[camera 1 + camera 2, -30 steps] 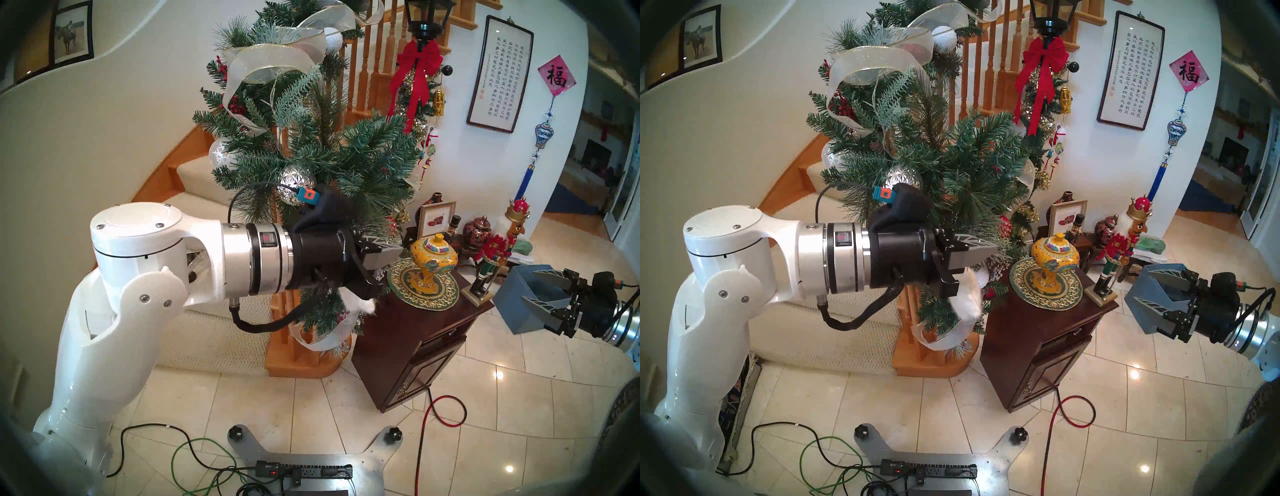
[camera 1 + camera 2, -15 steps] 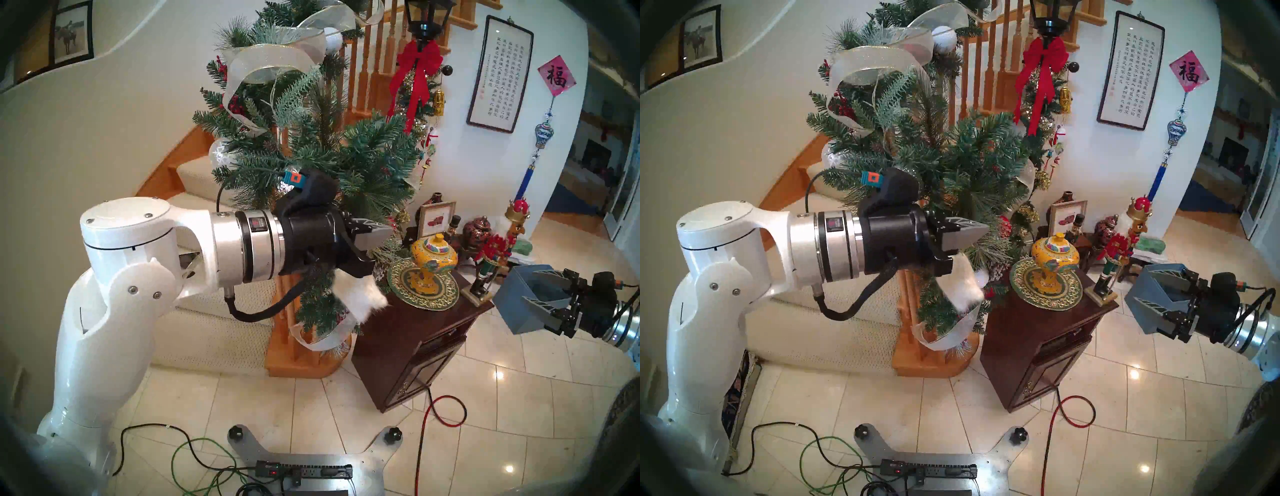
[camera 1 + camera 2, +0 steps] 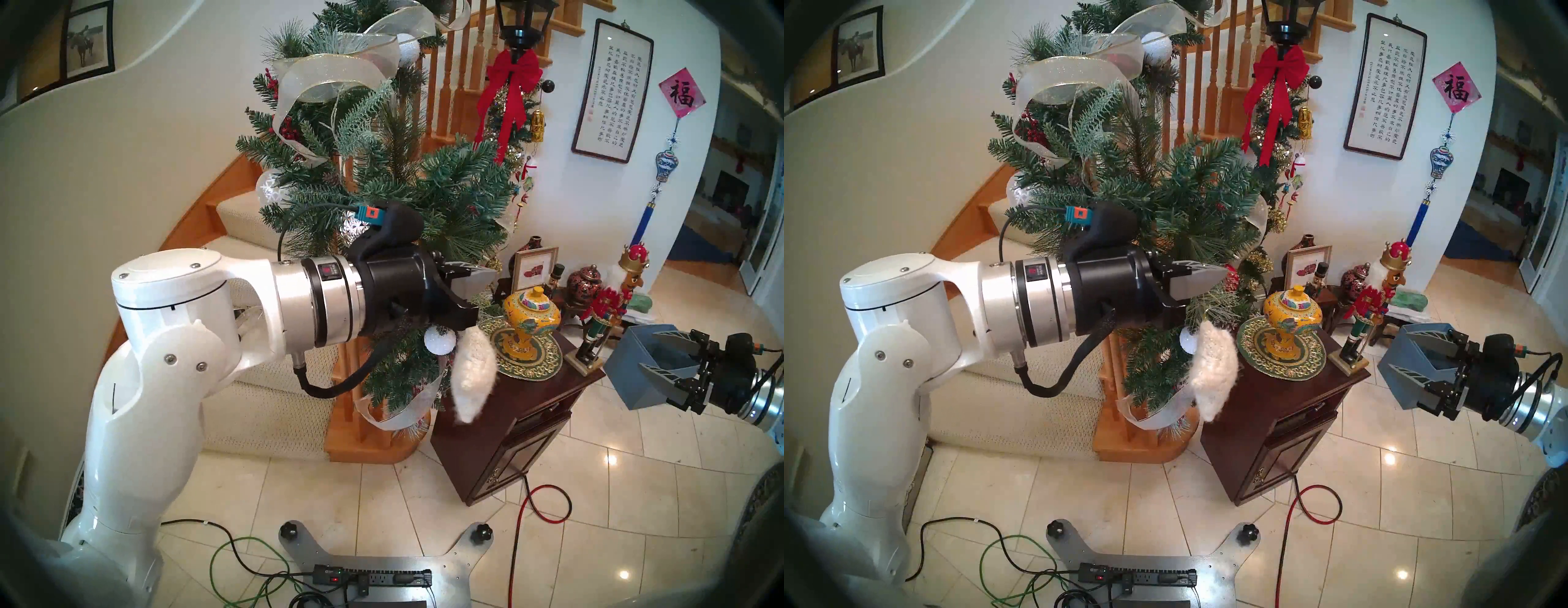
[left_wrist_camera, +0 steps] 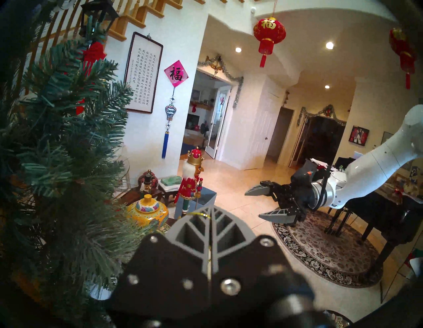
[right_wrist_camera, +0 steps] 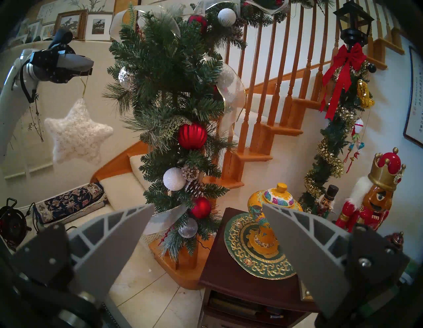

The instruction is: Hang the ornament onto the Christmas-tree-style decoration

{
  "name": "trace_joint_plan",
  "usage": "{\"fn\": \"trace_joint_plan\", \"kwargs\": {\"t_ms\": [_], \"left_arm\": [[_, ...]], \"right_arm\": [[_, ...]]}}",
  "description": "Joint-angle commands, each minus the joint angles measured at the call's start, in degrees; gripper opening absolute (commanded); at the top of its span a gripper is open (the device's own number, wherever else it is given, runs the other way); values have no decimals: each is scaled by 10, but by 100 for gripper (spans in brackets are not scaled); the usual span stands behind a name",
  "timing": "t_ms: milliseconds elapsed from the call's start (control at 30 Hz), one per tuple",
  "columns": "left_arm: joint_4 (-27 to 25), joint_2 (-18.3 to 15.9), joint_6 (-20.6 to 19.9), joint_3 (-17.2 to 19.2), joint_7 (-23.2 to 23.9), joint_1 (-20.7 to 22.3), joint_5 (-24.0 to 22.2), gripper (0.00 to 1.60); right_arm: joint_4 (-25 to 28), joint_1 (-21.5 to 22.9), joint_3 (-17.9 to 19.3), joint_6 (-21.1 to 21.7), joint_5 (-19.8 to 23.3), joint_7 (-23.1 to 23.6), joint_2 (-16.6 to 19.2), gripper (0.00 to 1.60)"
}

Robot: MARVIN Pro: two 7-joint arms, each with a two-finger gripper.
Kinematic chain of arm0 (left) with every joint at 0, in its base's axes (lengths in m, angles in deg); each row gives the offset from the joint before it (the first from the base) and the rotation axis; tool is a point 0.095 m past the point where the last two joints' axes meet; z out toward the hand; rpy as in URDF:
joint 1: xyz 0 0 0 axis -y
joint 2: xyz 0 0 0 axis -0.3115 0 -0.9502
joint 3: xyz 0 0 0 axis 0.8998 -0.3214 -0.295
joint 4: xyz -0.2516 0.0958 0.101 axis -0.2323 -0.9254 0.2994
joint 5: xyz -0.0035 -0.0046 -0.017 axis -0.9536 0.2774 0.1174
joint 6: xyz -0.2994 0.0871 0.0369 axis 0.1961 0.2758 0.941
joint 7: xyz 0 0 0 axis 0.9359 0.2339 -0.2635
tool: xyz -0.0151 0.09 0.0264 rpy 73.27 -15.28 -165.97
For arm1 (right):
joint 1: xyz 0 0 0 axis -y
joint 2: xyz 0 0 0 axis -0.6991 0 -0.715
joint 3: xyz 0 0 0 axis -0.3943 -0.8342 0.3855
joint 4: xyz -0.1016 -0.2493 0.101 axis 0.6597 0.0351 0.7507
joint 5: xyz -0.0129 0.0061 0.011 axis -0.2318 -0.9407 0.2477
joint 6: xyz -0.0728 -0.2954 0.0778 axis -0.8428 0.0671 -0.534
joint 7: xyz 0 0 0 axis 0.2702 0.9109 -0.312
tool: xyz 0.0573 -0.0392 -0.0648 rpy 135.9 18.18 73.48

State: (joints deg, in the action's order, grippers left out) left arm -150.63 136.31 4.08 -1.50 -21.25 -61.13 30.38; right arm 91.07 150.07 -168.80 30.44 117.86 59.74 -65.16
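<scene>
One white fuzzy star ornament (image 5: 76, 135) is suspended by its gold string loop (image 5: 82, 88), which is pinched between the closed fingers of the left gripper (image 5: 88, 65) at the upper left of the right wrist view, just beside the green pine garland (image 5: 169, 103) but apart from it. One right gripper (image 3: 662, 361) is held with fingers spread wide and empty at the right edge of the head view, near the dark wooden table (image 3: 547, 395).

1. Even, soft indoor light fills all views; recessed ceiling lights (image 4: 329, 45) glow above the left end effector (image 4: 211, 211).
2. Small glare spots dot the floor tiles (image 3: 612, 460).
3. Fisheye bending and a dark rim frame every view.
4. The nearest end effector parts look soft-focused.
</scene>
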Motion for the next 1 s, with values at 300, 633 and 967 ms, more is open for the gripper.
{"fn": "trace_joint_plan", "kwargs": {"t_ms": [300, 633, 967], "left_arm": [[-3, 88, 16, -11, -80, -34, -34, 0], [-3, 125, 31, -5, -128, -33, -46, 0], [-3, 145, 32, -20, -145, -15, -58, 0]], "right_arm": [[0, 2, 1, -1, -1, 58, 0, 160], [0, 2, 1, -1, -2, 55, -1, 160], [1, 2, 1, -1, -4, 50, -1, 160]]}}
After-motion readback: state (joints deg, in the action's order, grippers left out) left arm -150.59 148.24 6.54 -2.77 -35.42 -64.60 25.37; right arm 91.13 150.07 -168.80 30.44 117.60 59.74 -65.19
